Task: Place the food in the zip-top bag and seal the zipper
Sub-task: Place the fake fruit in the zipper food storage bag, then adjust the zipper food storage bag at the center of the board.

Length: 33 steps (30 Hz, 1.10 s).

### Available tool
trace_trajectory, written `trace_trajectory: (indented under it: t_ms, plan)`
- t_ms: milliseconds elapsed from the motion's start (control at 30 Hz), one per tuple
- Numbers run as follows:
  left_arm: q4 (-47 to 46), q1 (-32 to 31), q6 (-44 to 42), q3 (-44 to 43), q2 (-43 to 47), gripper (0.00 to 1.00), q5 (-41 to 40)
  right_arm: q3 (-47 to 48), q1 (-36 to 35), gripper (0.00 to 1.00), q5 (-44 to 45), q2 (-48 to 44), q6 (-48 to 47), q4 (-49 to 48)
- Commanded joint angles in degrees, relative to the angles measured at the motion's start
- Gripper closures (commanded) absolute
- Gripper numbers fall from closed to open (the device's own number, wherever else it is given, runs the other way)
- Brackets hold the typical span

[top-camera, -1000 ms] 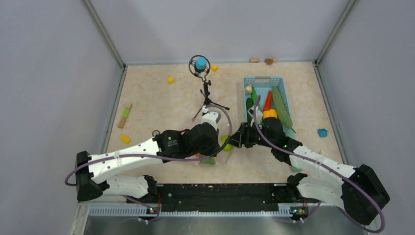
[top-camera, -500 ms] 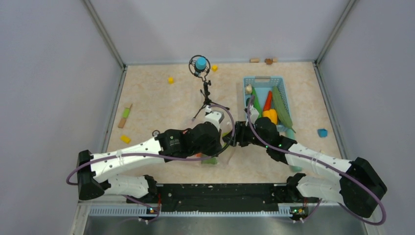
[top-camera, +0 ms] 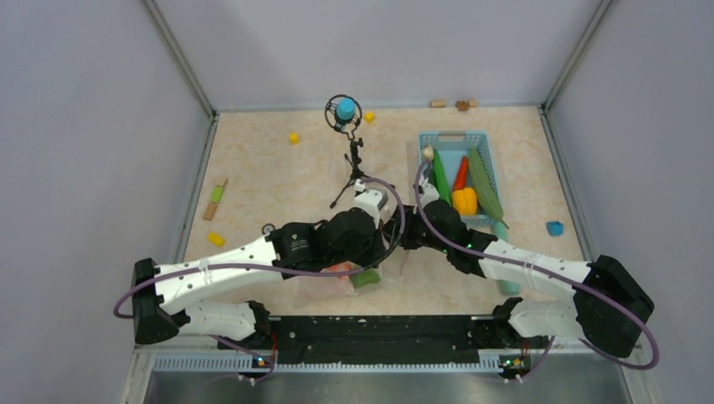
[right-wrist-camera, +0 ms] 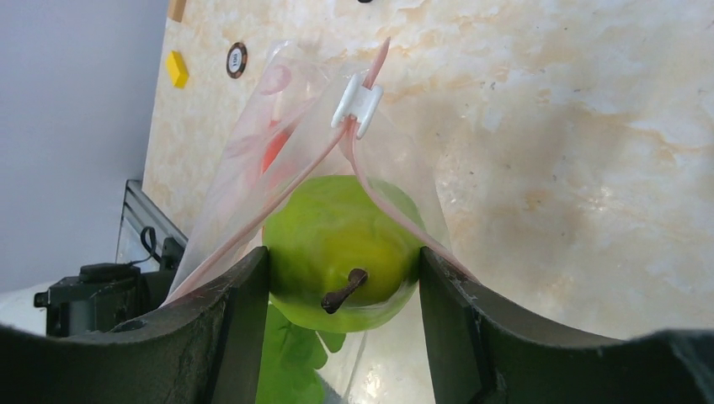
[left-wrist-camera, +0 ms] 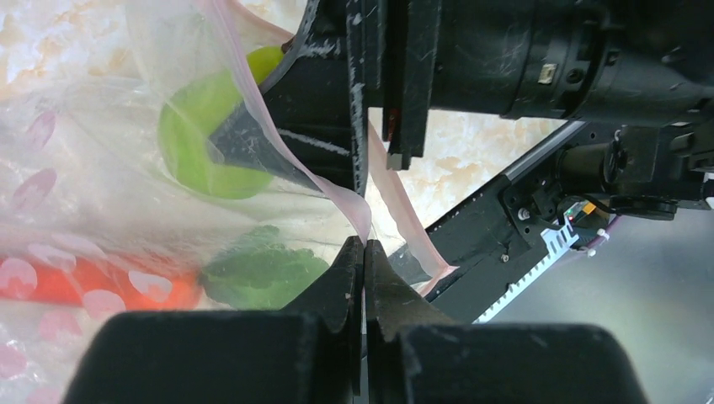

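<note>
two claws gripped: left gripper [left-wrist-camera: 364, 252] pinched floppy zip-top bag's [left-wrist-camera: 84, 168] zipper [left-wrist-camera: 407, 217]; right gripper [right-wrist-camera: 341, 282] squeezed the probably slick pear's [right-wrist-camera: 337, 231] belly.

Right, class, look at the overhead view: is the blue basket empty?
No, the blue basket holds a yellow pepper, an orange carrot and green cucumbers.

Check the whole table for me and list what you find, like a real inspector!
Surface: beige marbled table.
Job's things: pear at the mouth of the clear bag; orange food inside; yellow pepper, cucumber in the blue basket.
Clutter: yellow cube, blue block, tripod.
End effectors: left end effector shut on the pink zipper; right end effector shut on the pear.
Cables: purple cable along each arm.
Surroundings: grey walls.
</note>
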<state>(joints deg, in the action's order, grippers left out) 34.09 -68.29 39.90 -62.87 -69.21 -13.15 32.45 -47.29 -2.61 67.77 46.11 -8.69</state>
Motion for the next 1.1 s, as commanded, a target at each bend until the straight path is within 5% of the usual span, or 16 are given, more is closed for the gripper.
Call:
trace_trajectory:
  t_ms: [0,133,367,633,1067]
  plan:
    - [-5.0,-0.2,-0.4,0.8,3.3,1.0,-1.4,3.6,-1.8,0.59,-0.1,2.3,-0.9,-3.5]
    - [-4.7,-0.2,0.1,2.0,5.1,1.0,-3.8,4.3,-3.2,0.52,-1.5,3.4,-2.8,-4.5]
    - [-5.3,-0.2,0.8,5.6,9.1,1.0,-9.7,4.5,-4.0,0.17,-1.9,-0.3,-7.6,-2.7]
    - [-5.1,-0.2,0.3,7.1,13.0,1.0,-12.7,5.4,-4.0,0.16,-0.7,-7.9,-10.8,2.3]
    - [-4.9,-0.2,-1.5,7.1,13.4,1.0,-11.1,1.7,-4.0,0.13,18.3,-18.2,-5.9,12.7]
